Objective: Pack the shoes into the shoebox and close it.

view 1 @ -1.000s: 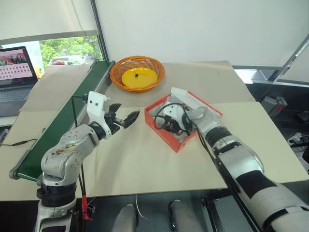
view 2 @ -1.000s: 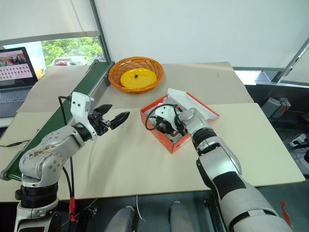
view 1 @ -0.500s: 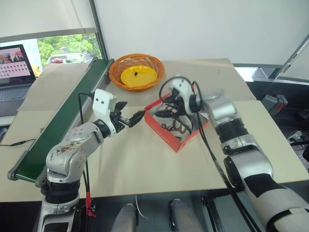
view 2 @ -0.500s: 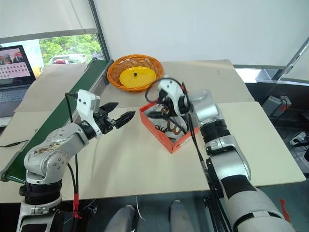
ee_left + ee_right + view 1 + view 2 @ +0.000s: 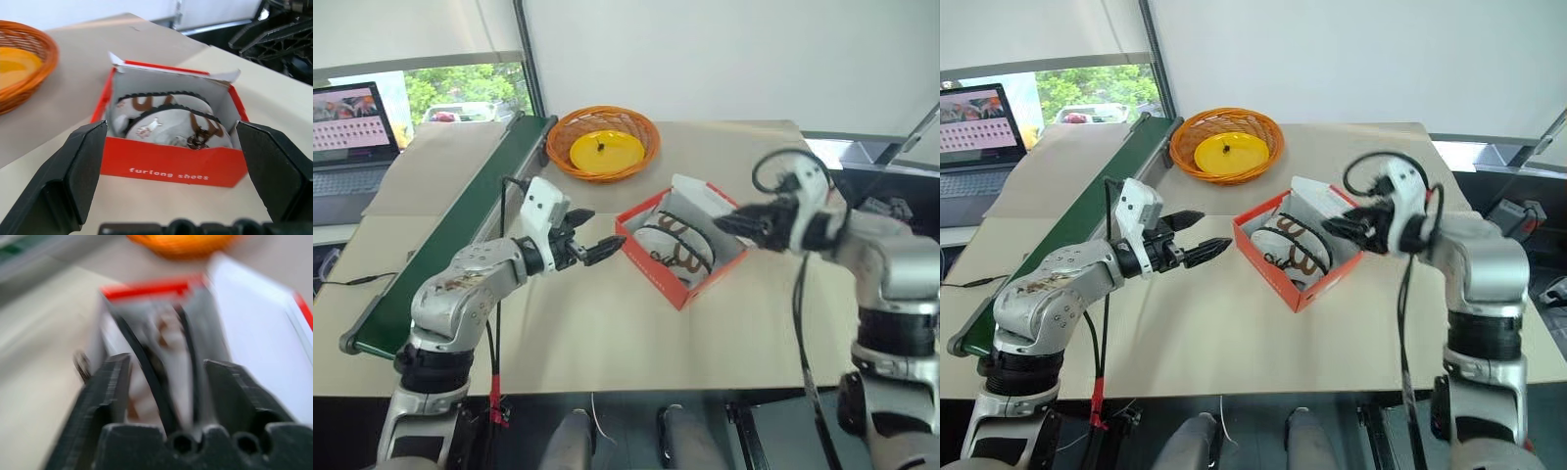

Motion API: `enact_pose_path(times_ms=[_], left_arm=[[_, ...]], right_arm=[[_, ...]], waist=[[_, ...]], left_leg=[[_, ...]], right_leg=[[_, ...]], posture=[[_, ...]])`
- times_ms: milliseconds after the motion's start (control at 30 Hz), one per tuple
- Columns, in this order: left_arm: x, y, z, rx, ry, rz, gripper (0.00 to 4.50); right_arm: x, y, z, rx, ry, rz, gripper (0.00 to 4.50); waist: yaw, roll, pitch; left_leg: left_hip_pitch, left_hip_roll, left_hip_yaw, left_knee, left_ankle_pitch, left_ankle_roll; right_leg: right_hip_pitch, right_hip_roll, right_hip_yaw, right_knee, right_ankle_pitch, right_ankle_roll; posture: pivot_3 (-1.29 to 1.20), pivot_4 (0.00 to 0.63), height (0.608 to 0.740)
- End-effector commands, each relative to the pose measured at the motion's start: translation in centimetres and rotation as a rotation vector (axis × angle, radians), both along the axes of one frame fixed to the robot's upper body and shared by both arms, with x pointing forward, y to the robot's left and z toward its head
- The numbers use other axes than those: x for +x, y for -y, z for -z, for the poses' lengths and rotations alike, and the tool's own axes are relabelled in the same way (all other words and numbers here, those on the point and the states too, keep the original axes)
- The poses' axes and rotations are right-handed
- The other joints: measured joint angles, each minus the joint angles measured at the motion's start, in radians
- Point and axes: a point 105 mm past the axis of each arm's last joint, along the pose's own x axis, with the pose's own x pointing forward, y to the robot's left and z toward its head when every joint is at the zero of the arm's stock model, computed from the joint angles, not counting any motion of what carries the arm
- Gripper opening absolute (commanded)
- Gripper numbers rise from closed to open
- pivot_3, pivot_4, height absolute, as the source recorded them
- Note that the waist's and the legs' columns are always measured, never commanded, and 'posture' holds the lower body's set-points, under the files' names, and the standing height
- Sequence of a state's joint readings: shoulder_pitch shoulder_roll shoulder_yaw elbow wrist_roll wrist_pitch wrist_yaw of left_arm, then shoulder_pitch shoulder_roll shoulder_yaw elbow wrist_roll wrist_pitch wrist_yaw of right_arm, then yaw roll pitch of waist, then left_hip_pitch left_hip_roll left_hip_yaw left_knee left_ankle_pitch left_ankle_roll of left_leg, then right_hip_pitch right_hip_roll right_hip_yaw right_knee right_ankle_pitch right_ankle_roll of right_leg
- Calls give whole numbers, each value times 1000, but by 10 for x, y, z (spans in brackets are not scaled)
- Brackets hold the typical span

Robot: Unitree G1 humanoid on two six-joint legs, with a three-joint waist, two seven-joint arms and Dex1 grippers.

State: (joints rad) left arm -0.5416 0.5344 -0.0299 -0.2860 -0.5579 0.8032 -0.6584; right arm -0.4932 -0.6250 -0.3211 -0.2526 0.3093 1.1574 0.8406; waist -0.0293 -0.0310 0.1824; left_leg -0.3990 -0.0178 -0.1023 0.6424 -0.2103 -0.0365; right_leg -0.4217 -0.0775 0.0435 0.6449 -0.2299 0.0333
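Note:
The red-orange shoebox (image 5: pixel 649 266) stands open in the middle of the table, its white-lined lid (image 5: pixel 702 199) folded back on the far side. Inside it the white shoes (image 5: pixel 164 128) with brown trim lie side by side, dark soles showing only as thin edges. My left gripper (image 5: pixel 593 246) hovers just left of the box, pointing at it, fingers (image 5: pixel 73 171) spread wide and empty. My right gripper (image 5: pixel 730 223) hangs above the box's right side, pointing left, its fingers (image 5: pixel 105 396) apart with nothing between them. In the right wrist view the box (image 5: pixel 146 289) is blurred.
An orange wicker basket (image 5: pixel 637 130) holding a yellow plate sits behind the box. A green conveyor belt (image 5: pixel 460 230) runs along the table's left side, with a laptop (image 5: pixel 347 122) beyond it. A black cable (image 5: pixel 773 168) loops over my right wrist.
My right gripper came up out of the shoebox and swung right, leaving the shoes inside. My left gripper edged toward the box. The camera view shifted a little.

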Motion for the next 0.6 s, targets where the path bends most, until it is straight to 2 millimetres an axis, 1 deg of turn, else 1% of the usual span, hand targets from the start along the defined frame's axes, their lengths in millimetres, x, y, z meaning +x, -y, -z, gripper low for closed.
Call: enact_pose_path(times_ms=[33, 100, 133, 167, 200, 233, 267, 333, 433, 467, 533, 600], left_arm=[[-5, 7, -15, 47, 69, 111, 4500], [-6, 8, -18, 64, 73, 145, 4500], [-6, 9, -19, 72, 74, 157, 4500], [-7, 9, -19, 81, 73, 169, 4500], [-7, 9, -20, 91, 73, 181, 4500], [-7, 9, -20, 110, 78, 186, 4500], [-2, 7, -20, 127, 85, 167, 4500], [5, 4, -21, 149, 96, 127, 4500], [5, 3, -21, 175, 108, 125, 4500], [5, 3, -21, 180, 110, 124, 4500], [3, 1, -23, 188, 116, 112, 4500], [2, -2, -25, 192, 123, 101, 4500]], right_arm=[[-26, 27, -1, 80, 14, 110, 1316], [-32, 34, 11, 126, -11, 151, 655], [-34, 37, 18, 151, -26, 168, 199], [-36, 42, 27, 157, -44, 194, 95], [-37, 47, 37, 153, -58, 218, 95], [-35, 51, 43, 194, -48, 244, 95], [-31, 54, 50, 231, -27, 264, 95], [-24, 51, 61, 267, 2, 252, 95], [-8, 50, 70, 330, 44, 285, 95], [-4, 51, 73, 332, 52, 297, 95], [5, 48, 86, 286, 60, 294, 95], [14, 43, 91, 285, 74, 282, 95]], waist=[[1, 1, 0], [-9, 1, 0], [-13, 1, 0], [-14, 1, 0], [-16, 1, 0], [-17, 1, 0], [-18, 1, 0], [-19, 1, 0], [-20, 2, 0], [-20, 2, 0], [-19, 2, 1], [-19, 2, 1]], left_leg=[[0, 0, 0, 0, 0, 0], [1, 0, 2, 1, 0, 0], [2, 0, 2, 1, 0, 0], [3, 0, 4, 1, 0, 0], [4, 0, 3, 1, 0, 0], [6, 1, 3, 1, 0, 0], [7, 1, 4, 1, 0, 0], [10, 1, 4, 0, 0, 0], [12, 1, 5, 1, 0, 1], [12, 1, 5, 1, 0, 0], [12, 1, 5, 1, 0, 0], [12, 1, 5, 0, 0, 1]], right_leg=[[1, 0, 0, 0, 0, 0], [1, 0, 2, 0, 0, 0], [2, 0, 2, 0, 0, 0], [3, 0, 3, 1, 0, 1], [3, 0, 3, 1, -1, 2], [4, 1, 3, 1, -4, 6], [5, 1, 3, 1, -4, 7], [9, 1, 4, 1, -4, 8], [11, 1, 5, 0, -5, 8], [11, 1, 5, 0, -5, 8], [11, 1, 5, 0, -5, 8], [11, 1, 5, 0, -5, 8]], posture=[[0, 150, 740], [0, 150, 740], [0, 150, 740], [0, 150, 740], [0, 150, 740], [0, 150, 740], [0, 150, 740], [0, 150, 740], [0, 150, 740], [0, 150, 740], [0, 150, 740], [0, 150, 740]])
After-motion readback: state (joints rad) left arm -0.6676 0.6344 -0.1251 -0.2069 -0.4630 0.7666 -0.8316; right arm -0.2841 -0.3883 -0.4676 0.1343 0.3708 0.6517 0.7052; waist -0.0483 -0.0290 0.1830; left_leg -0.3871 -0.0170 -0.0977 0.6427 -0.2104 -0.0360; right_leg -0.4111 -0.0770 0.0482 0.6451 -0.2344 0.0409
